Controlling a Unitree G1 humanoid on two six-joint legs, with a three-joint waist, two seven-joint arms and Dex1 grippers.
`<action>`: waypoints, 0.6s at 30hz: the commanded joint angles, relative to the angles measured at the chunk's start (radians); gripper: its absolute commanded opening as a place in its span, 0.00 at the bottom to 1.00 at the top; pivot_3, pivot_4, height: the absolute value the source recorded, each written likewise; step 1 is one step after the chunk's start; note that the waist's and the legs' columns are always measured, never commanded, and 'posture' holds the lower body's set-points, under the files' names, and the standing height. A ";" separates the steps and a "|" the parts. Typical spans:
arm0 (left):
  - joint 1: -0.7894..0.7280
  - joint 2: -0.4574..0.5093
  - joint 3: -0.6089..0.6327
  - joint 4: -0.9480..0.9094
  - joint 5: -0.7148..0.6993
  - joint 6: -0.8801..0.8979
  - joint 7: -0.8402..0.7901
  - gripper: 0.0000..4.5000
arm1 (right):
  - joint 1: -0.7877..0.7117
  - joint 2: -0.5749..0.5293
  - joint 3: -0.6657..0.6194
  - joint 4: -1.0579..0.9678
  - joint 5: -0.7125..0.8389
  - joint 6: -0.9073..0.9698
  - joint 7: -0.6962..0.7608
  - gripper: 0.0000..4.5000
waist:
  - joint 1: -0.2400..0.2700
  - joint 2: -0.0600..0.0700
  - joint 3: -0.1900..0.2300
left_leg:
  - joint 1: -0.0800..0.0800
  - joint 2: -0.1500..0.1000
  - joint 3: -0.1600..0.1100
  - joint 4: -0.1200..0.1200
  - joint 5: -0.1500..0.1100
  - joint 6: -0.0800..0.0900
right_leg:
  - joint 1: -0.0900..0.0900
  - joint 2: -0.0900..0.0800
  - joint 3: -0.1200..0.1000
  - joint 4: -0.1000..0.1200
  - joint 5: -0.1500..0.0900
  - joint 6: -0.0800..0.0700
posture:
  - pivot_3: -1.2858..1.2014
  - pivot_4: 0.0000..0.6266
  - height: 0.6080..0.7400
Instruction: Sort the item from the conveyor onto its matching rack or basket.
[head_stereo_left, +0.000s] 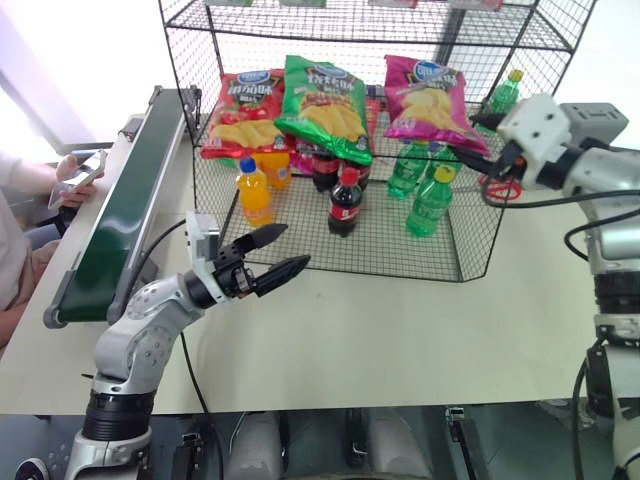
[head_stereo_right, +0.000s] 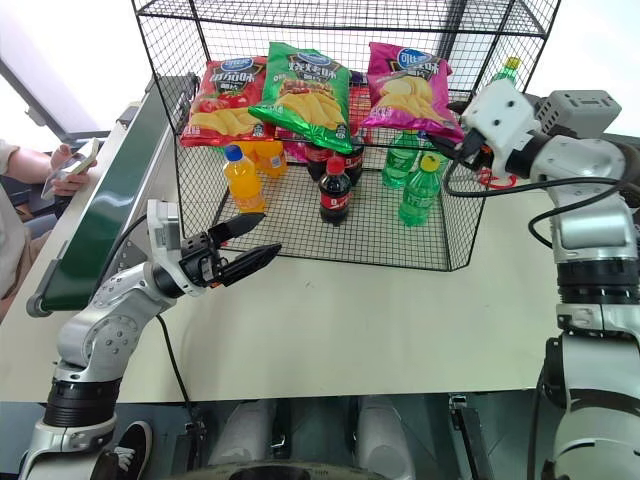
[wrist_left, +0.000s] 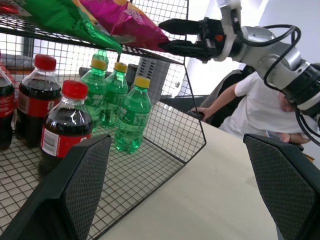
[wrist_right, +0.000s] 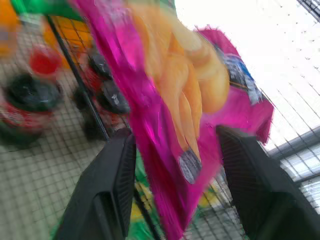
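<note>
Left eye view: right tool (head_stereo_left: 483, 125) level at pink bag (head_stereo_left: 428, 98).

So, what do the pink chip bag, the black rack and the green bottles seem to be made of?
The pink chip bag looks like thin glossy plastic film: it shines and creases. The black rack seems to be coated metal wire, in a thin, even grid with a matte finish. The green bottles look like clear tinted plastic: light passes through them, and they have yellow screw caps.

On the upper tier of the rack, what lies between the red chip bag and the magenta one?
A green chip bag lies between the red chip bag and the magenta chip bag, overlapping the red one's edge, seen in both eye views.
</note>
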 joint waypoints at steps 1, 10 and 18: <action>0.034 0.028 0.033 -0.043 -0.011 -0.014 -0.016 1.00 | 0.050 -0.031 -0.127 -0.161 0.222 0.138 0.098 0.53 | 0.000 0.000 0.000 | 0.000 0.000 0.000 0.000 0.000 0.000 | 0.000 0.000 0.000 0.000 0.000 0.000 | 0.52 0.24 1.00; 0.119 0.226 0.207 -0.075 0.040 0.017 0.059 1.00 | 0.359 0.035 -0.208 -0.580 0.649 0.555 0.051 0.53 | -0.003 0.000 0.000 | 0.002 0.001 0.000 0.000 0.000 0.000 | 0.000 0.001 0.000 0.001 0.000 0.000 | 0.52 0.24 1.00; 0.272 0.363 0.376 -0.114 0.033 0.032 0.014 1.00 | 0.626 0.046 -0.230 -0.623 0.564 0.400 0.126 0.98 | 0.016 -0.001 0.000 | 0.000 0.000 0.000 0.000 -0.001 0.001 | 0.000 0.000 0.001 -0.001 0.000 0.000 | 0.52 0.24 1.00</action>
